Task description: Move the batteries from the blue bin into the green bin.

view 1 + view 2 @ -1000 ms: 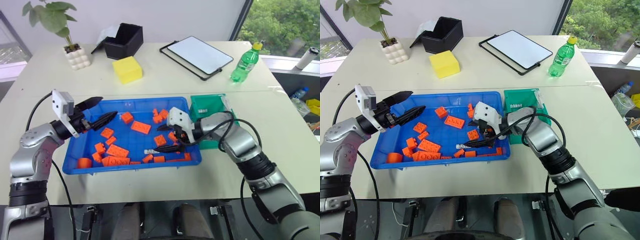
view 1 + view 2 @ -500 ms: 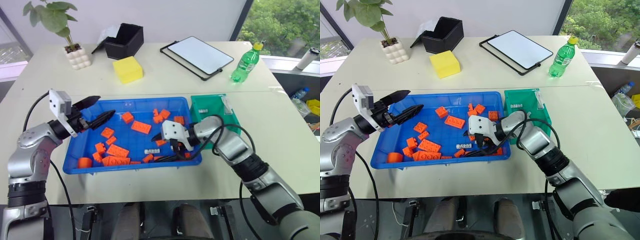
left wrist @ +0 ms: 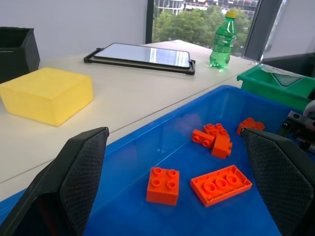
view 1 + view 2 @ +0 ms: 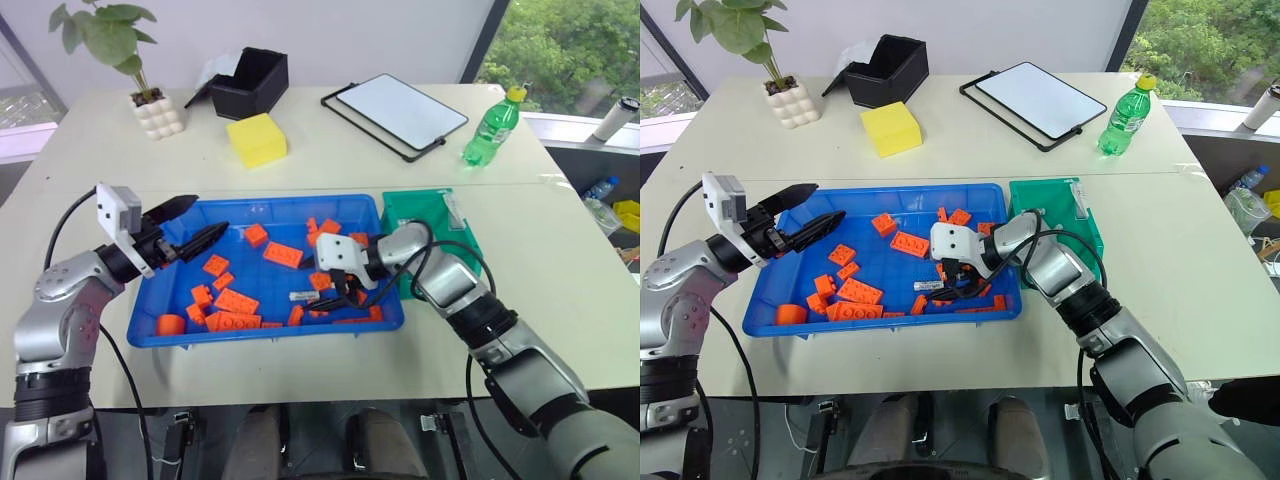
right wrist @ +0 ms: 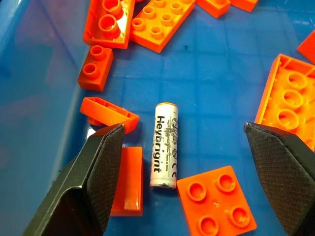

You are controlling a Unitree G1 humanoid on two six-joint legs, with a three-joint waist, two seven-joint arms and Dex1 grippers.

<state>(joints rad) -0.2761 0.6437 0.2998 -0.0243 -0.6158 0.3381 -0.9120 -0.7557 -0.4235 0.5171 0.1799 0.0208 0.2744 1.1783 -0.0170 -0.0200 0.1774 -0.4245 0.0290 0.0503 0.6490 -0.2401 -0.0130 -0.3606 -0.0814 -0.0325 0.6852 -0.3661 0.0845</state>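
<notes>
On the pale table [image 4: 560,260] the blue bin [image 4: 262,336] is the widest container, lying across the near middle with the smaller, deeper green bin [image 4: 432,212] touching its right end. Behind them stand a black box [image 4: 250,82], a black-framed whiteboard [image 4: 396,110], a yellow block [image 4: 256,138], a green bottle [image 4: 491,125] and a potted plant [image 4: 118,50] in a knobbly white pot. Orange bricks [image 4: 282,254] lie scattered over the blue floor of the tray. The left gripper [image 4: 190,232] hangs over the tray's left end with its jaws spread and nothing between them. The right gripper [image 5: 182,167] points down into the near right part of the tray, its black fingers [image 5: 98,172] standing wide apart and empty, one on either side of a battery [image 5: 164,144]. That whitish cylinder lies flat on the tray floor, printed "Heybright", beside a square four-stud brick [image 5: 216,205] and an upturned brick [image 5: 127,182]. In the head views it shows as a small pale bar [image 4: 301,296] just left of the right gripper.
</notes>
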